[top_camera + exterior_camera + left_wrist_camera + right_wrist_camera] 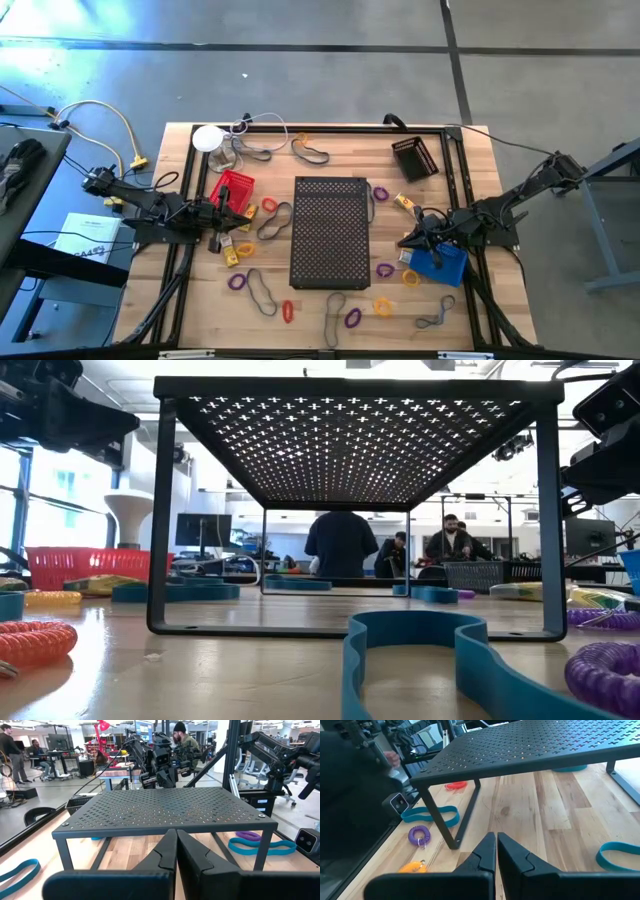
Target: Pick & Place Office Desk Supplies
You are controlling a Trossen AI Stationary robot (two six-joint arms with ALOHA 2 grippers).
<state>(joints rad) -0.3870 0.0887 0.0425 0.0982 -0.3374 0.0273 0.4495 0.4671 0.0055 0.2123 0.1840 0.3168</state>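
1. Though strewn loose over the wooden desk [210,300], not one yet lifted: purple loop [237,282], red loop [288,311] and yellow loop [411,277] lying singly toward the near edge, well apart from one another. Probably laid out that way for pinching one at a time.
2. Orange loop [269,205] just beside a yellow blocky piece, close to the left arm's tip, so a likely first pick.
3. Dark bands [262,290] standing on their edges on the wood. Judged awkward: thin and limp, so best nipped at a curve.
4. Yellow blocky piece [236,250] near the left arm, right next to a loop. Stiffer and easier to grip, by the look of it.
5. Left pincer [240,214]: pressed together, pinching nothing, hanging between the red basket [232,188] and the stand, pointed across the stand's top.
6. Right pincer [408,240]: likewise pressed together and empty, hanging just beside the blue bin [440,265], aimed low under the stand.
7. Perforated black stand [330,232] in the middle, splitting the desk into a side for each arm. Red basket, blue bin and black basket [414,158] are the likely drop places, each within reach of its nearer arm.
8. White disc [207,138] with cords at the far left corner, apart from the sorting.
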